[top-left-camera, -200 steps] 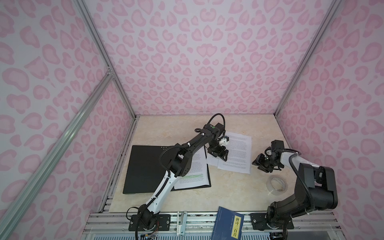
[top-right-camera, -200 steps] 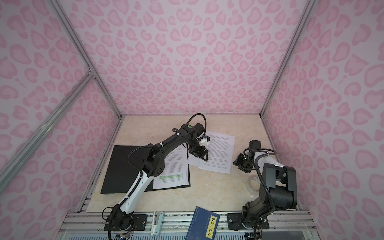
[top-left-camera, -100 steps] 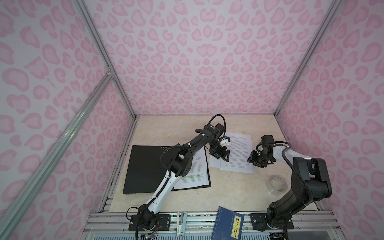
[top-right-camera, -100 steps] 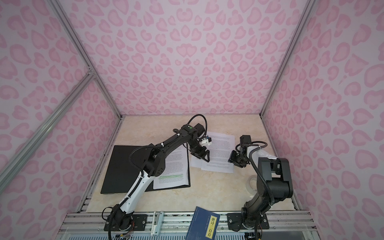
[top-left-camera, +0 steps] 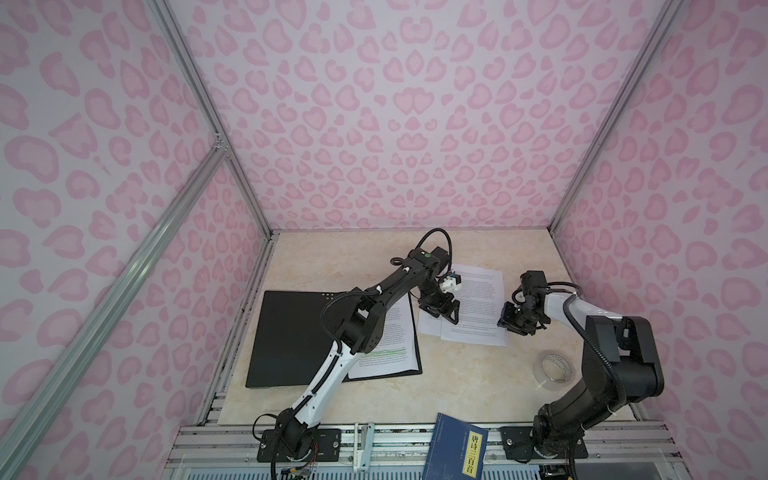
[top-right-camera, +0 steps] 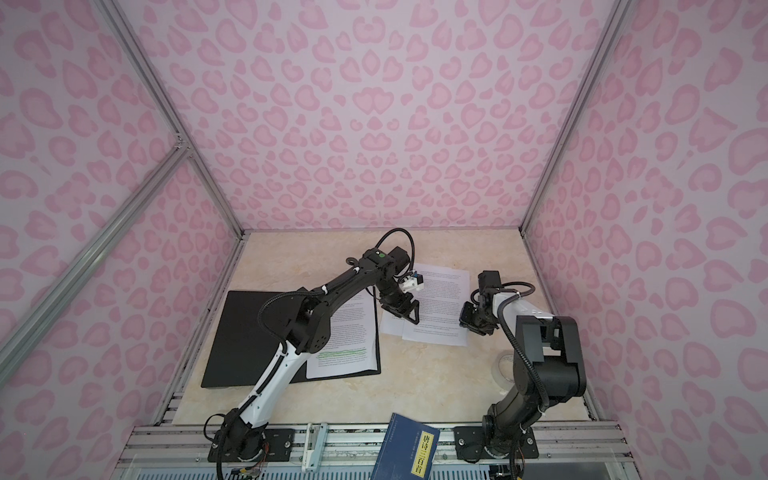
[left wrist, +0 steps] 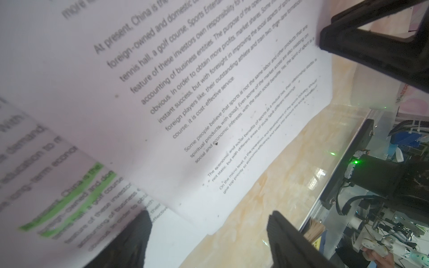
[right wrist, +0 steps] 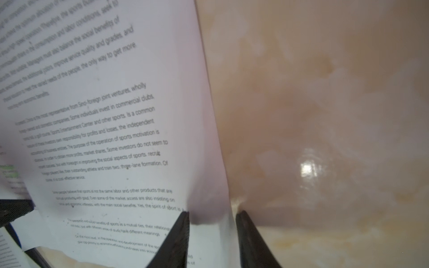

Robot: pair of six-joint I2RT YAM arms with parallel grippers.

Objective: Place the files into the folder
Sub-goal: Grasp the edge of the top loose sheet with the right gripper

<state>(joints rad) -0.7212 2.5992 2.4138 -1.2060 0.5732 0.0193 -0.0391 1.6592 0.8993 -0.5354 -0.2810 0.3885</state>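
The folder [top-left-camera: 291, 332] lies open and black on the left of the table, with one file [top-left-camera: 395, 345] on its right half. Two more files overlap on the table: a top sheet [top-left-camera: 478, 299] and a lower sheet [top-left-camera: 428, 326] with green lines [left wrist: 69, 197]. My left gripper [top-left-camera: 440, 316] hangs open over their left edge, nothing between its fingers [left wrist: 137, 232]. My right gripper [top-left-camera: 509, 322] is at the top sheet's right edge. In the right wrist view its jaws [right wrist: 212, 222] stand narrowly apart astride that edge, where the paper [right wrist: 116, 139] buckles up.
A clear tape roll [top-left-camera: 555, 370] lies on the table near the right arm's base. A blue book with a yellow label [top-left-camera: 457, 451] overhangs the front rail. Pink patterned walls close in the left, back and right sides.
My right gripper has travelled left from the bare table to the top sheet's right edge, and its jaws have narrowed. The left gripper has stayed almost still and open.
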